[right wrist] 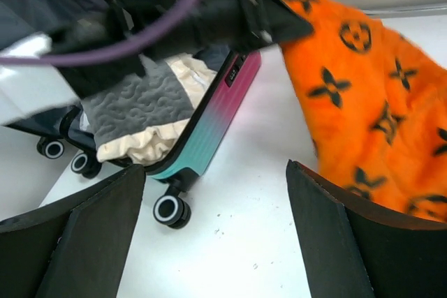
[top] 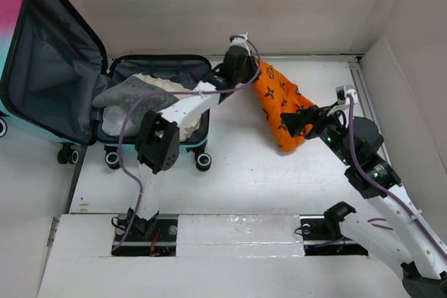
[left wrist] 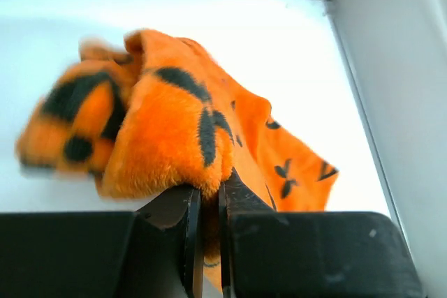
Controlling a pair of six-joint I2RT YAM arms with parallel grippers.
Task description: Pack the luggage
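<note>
The luggage (top: 42,61) lies open at the back left, its lid upright, dark grey lining showing. A grey quilted cloth (top: 129,92) and a cream cloth (top: 167,88) lie in its lower half; both show in the right wrist view, the grey one (right wrist: 136,106) on top. My left gripper (top: 248,68) is shut on an orange blanket with black marks (top: 279,106), holding one end up right of the case; the fabric (left wrist: 167,130) sits between the jaws. My right gripper (top: 293,122) is open at the blanket's lower end, with the blanket (right wrist: 377,102) beside its right finger.
White walls stand at the back and right (top: 412,82). A wheel of the case (right wrist: 171,209) stands on the white table well to the left of the right gripper. The left arm (top: 174,109) reaches over the case's front right corner.
</note>
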